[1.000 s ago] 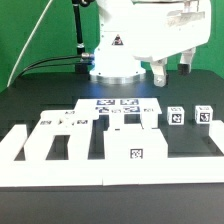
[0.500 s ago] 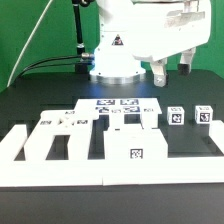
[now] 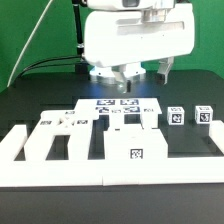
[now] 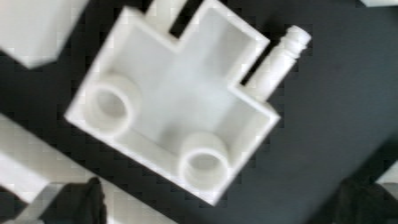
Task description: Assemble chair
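Gripper: raised well above the black table, jaws wide apart, nothing held. In the wrist view its dark fingers stand clear of all parts.

Directly beneath the gripper lies a flat white plastic chair panel with two round sockets and two protruding pegs, untouched. Which part of the exterior view this is cannot be told.

Below and ahead of the gripper lies the marker board. Beyond it are a white barred chair frame, a white blocky tagged seat piece, a small white tagged block and a second small block. The long low white border rail is farthest from the gripper.
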